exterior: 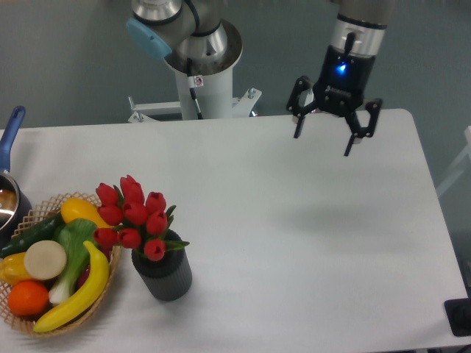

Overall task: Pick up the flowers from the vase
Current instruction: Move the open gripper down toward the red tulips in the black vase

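One vase [163,273] stood at the lower left of the frame, holding one bunch of flowers [133,217] with about nine red buds. One wicker basket [34,215] sat just beside it, and in it were one banana [76,294], one orange [28,298] and one cucumber [31,234]. One pot [9,197] showed at the left edge. One end effector [324,143] hung at the upper right.

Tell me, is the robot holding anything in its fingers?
No. The gripper is open and empty, up in the air far from the tulips, which sit in their vase.
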### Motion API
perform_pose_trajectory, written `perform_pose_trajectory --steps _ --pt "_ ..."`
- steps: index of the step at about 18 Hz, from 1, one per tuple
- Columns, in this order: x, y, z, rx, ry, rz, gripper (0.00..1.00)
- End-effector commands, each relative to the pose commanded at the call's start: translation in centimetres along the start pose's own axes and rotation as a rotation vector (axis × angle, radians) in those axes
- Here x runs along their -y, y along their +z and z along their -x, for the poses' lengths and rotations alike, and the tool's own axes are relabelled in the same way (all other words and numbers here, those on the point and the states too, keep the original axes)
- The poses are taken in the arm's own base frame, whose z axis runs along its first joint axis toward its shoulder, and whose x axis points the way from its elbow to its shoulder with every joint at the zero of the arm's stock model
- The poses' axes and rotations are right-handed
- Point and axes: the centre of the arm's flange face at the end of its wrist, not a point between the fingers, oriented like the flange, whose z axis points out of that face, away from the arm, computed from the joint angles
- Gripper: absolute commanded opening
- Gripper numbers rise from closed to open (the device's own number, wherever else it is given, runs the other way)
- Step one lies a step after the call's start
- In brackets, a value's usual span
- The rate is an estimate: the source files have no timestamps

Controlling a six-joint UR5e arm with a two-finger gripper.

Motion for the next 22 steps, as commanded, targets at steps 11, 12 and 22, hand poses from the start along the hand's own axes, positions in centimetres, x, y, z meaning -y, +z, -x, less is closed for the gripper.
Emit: perform_pose_trajectory --steps 11,12,22 --pt "2.2 5.2 -5.4 -0.043 0.149 -0.087 1.00" --pt "2.2 5.3 -5.4 -0.047 0.157 -0.093 1.00" --pt "4.6 11.3 -7.4 -0.149 0.326 -0.169 1.00"
